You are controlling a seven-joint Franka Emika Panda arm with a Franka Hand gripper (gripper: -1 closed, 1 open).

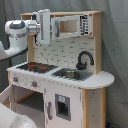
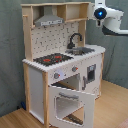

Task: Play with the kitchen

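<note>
No text, label, brand, number or sign can be read in either exterior view. The microwave (image 1: 69, 26) on the kitchen (image 1: 60, 75) carries dark marks on its right-hand panel, but they are too blurred to make out.

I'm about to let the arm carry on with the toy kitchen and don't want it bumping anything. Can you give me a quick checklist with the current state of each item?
1. Oven door position known: ok, it hangs open toward the front in the second exterior view.
2. Hob free of loose items: ok.
3. Sink contents: cannot tell.
4. Faucet upright and apart from the arm: ok.
5. End effector clear of the kitchen: cannot tell, it sits up in front of it.
6. End effector holding something: cannot tell.
</note>
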